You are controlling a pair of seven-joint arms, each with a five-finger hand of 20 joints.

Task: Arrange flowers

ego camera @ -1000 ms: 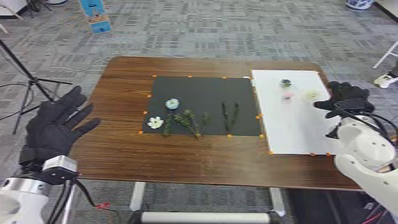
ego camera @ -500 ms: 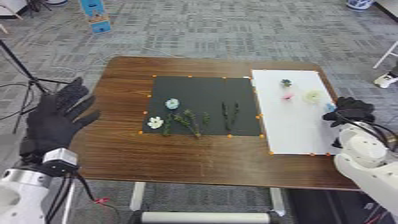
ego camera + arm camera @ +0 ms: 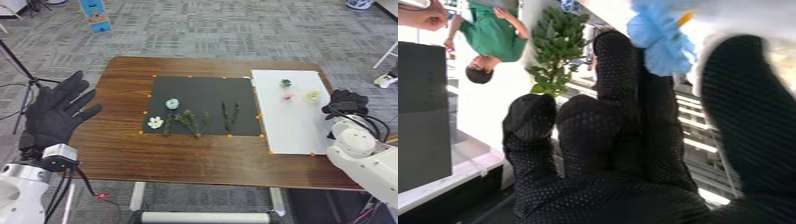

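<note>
Brown table (image 3: 204, 165): I look down on it from my end; my clock is set at its middle, 12 at the far edge.
Black mat (image 3: 191, 87): on the table, just towards 10 o'clock.
White sheet (image 3: 289, 130): beside the mat, at 3 o'clock.
Left robot hand (image 3: 55, 122): at 9 o'clock, fingers extended and spread, released, holding nothing.
Right robot hand (image 3: 348, 102): at 3 o'clock, by the sheet's outer edge, fingers partly curled and thumb apart; I cannot tell whether it grips the blue flower.
Green sprigs (image 3: 188, 121): on the mat, around its 7 o'clock.
Dark stems (image 3: 234, 112): two, side by side, at the mat's 4 o'clock.
Pale blue flower (image 3: 172, 104): at the mat's 9 o'clock.
Cream flower (image 3: 313, 96): on the sheet, at its 1 o'clock.
White flower (image 3: 155, 122): at the mat's 8 o'clock.
Blue flower (image 3: 662, 45): at the right robot hand's fingertips, on the thumb's side.
Dark green rosette (image 3: 286, 82): at the sheet's 12 o'clock.
Pink flower (image 3: 288, 97): between that rosette and the sheet's middle.
</note>
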